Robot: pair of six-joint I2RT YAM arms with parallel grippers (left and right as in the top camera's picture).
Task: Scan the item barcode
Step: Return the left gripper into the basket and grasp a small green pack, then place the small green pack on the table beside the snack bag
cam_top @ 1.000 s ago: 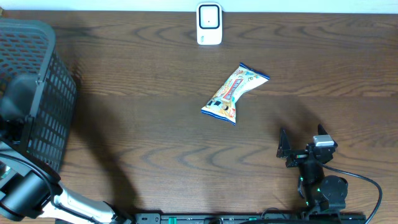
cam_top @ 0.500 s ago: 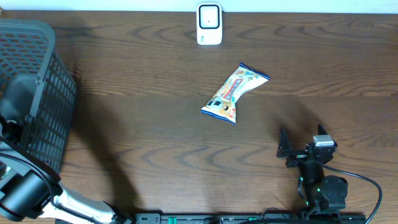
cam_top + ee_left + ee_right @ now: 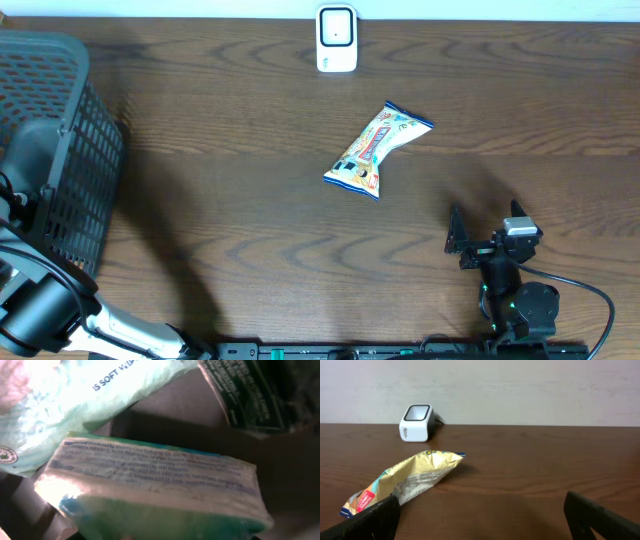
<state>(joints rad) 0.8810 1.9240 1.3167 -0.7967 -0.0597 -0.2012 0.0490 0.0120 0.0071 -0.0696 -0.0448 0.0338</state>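
- Dark wood surface [image 3: 250, 230]: scanner [image 3: 337, 38] at far edge, snack bag [image 3: 377, 150] mid-surface, mesh basket [image 3: 70, 130] left.
- Right gripper [image 3: 485, 225] spread wide, empty.
- Left gripper hidden in basket; cannot tell its state.
- Nothing on the surface has moved.

From overhead I have the basket [image 3: 85, 150] at the left edge of the counter [image 3: 230, 200], the scanner [image 3: 337, 38] top centre, the snack packet [image 3: 377, 150] just right of middle (well apart from both), and the right end effector [image 3: 487, 230] lower right.
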